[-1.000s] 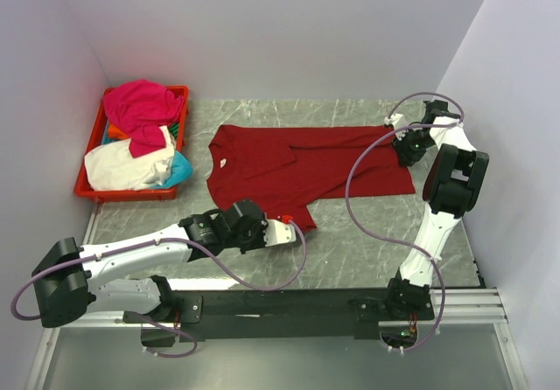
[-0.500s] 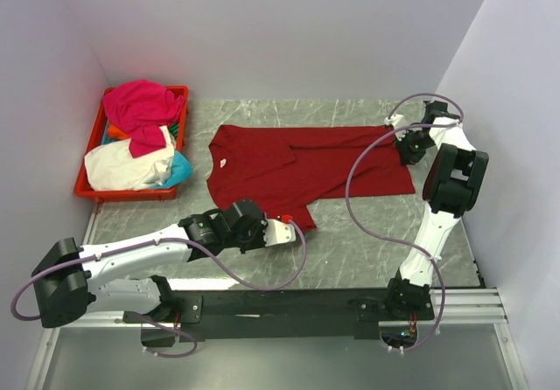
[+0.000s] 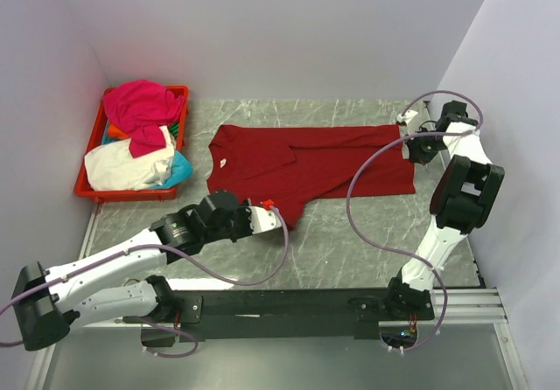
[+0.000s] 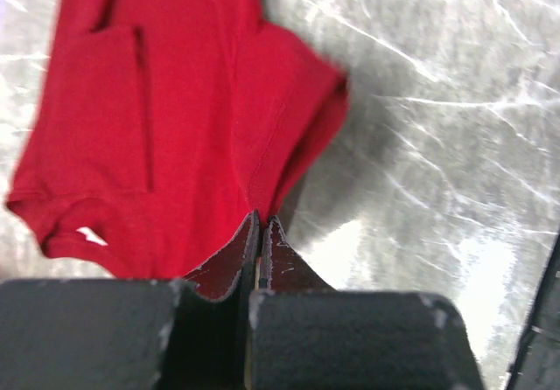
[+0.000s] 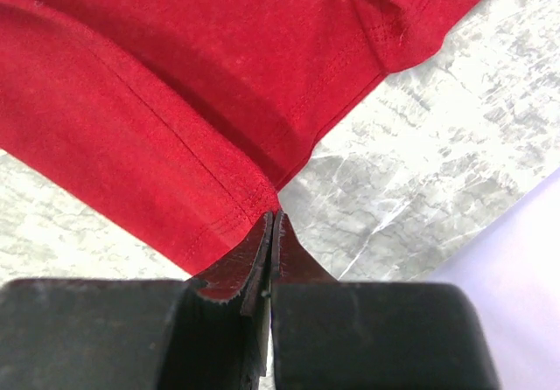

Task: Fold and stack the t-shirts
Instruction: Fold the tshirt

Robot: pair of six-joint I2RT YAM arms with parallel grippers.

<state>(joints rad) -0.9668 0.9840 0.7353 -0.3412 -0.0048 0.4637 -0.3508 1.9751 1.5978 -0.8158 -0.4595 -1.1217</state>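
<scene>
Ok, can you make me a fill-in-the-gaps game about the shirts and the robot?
The left tool and the right tool are both ___ on the dark red t-shirt.
The magenta t-shirt lies in the red crate, on ___ of the heap.
In the top view, the red crate sits to the ___ of the dark red t-shirt.
Missing words: shut, top, left.

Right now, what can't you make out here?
- Top view: cyan shirt and orange shirt in the crate, mostly buried under the magenta shirt and cream shirt.
- Left wrist view: red shirt slightly blurred, its near edge hidden behind the left tool.
- Right wrist view: only one red shirt corner at the right tool; rest cut off by the frame.
</scene>
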